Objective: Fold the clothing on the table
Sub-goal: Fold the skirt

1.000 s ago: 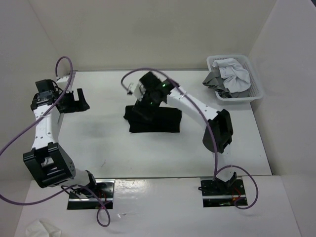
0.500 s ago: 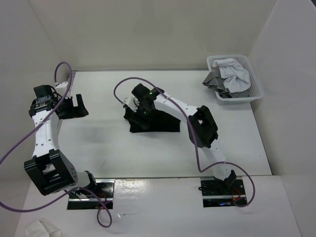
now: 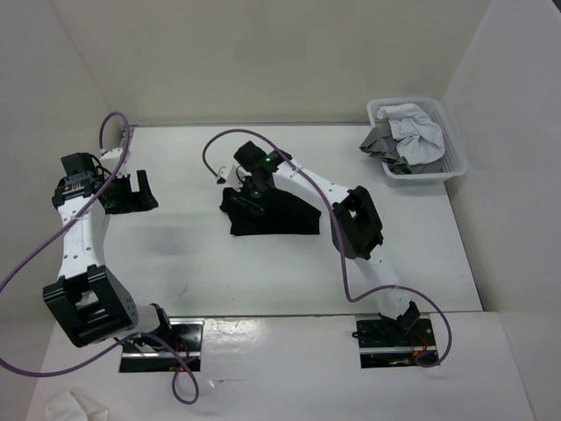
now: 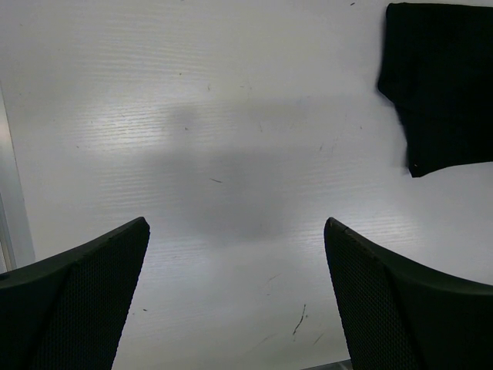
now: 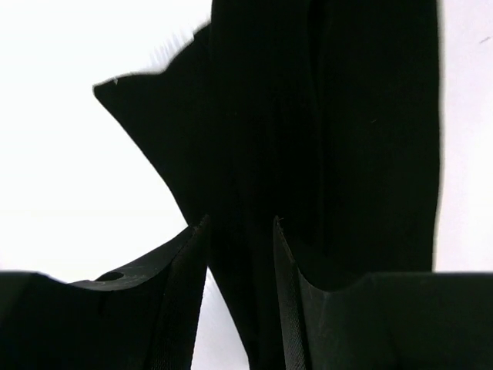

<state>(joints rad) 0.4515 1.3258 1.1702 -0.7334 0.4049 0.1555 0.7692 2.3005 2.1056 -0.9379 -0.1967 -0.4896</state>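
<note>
Left arm point(image 3: 83, 232): it stands at the counter's left side, with a purple cable point(image 3: 31, 250) looping out beside it.
Left fingers point(image 4: 77, 308): they are spread wide and hold nothing. They hang above bare counter, well apart from the clothing.
Counter point(image 3: 193, 254): it is white and matte. In the left wrist view a soft shadow lies across it, with a few small dark scuffs.
Clothing point(image 3: 280, 215): the plain black garment lies near the middle of the counter in a compact, roughly rectangular heap. Its left end is bunched under the right arm's wrist. In the left wrist view only one corner of it shows, at upper right.
Right fingers point(image 5: 177, 293): they are drawn narrow at the garment's left end, and black cloth fills the gap between them. Whether they pinch it cannot be told.
Right arm point(image 3: 355, 224): it reaches from the near right across to the garment's left end.
Basket point(image 3: 458, 145): it is white and sits at the far right corner, with a white garment point(image 3: 412, 123) and a grey garment point(image 3: 377, 140) piled inside.
</note>
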